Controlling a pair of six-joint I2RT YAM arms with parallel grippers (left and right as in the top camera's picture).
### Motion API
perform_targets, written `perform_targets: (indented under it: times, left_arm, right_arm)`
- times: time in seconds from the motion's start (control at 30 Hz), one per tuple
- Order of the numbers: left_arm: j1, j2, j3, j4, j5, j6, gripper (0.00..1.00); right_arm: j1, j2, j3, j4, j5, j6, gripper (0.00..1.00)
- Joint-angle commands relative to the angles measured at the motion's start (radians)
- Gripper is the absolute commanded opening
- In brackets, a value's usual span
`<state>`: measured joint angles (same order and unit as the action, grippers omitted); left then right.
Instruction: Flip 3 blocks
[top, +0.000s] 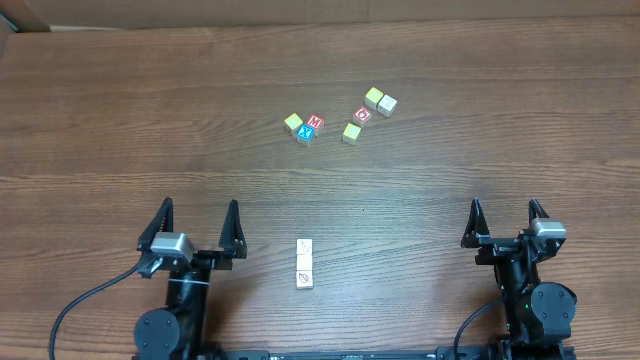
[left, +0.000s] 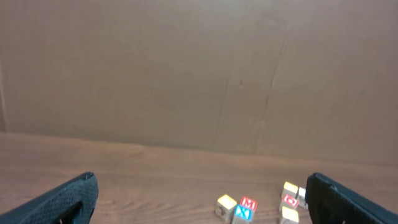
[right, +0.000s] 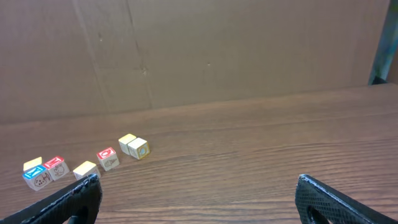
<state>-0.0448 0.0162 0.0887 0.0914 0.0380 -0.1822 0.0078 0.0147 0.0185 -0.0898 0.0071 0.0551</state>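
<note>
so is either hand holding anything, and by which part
Nothing is held: the left hand and right hand are open and empty, clear of the blocks.

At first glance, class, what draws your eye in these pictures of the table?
Three pale blocks stand out, touching in a short column near the front, between the left hand and right hand, both open and empty. Farther back lies a loose scatter of cubes, among them a red M, a blue X and a red O.
</note>
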Motion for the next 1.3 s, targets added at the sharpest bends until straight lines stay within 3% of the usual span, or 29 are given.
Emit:
perform_targets:
  times: [0.0, 0.2, 0.4, 1.27]
  left_arm:
    - [0.007, -0.013, -0.066, 0.08, -0.003, -0.005, 1.0]
    - [0.012, -0.013, -0.084, 0.047, -0.045, 0.022, 0.99]
    - [0.027, -0.013, -0.084, -0.171, -0.049, 0.026, 1.0]
    - [0.027, -0.012, -0.084, -0.169, -0.041, 0.047, 0.99]
  right_arm:
    - [-0.003, -0.012, -0.011, 0.006, 0.002, -0.004, 1.0]
    - [-0.003, -0.012, -0.011, 0.006, 0.002, -0.004, 1.0]
    - [-0.003, -0.012, -0.011, 0.006, 0.002, -0.003, 1.0]
    - [-0.003, -0.012, -0.011, 0.006, 0.002, -0.004, 1.0]
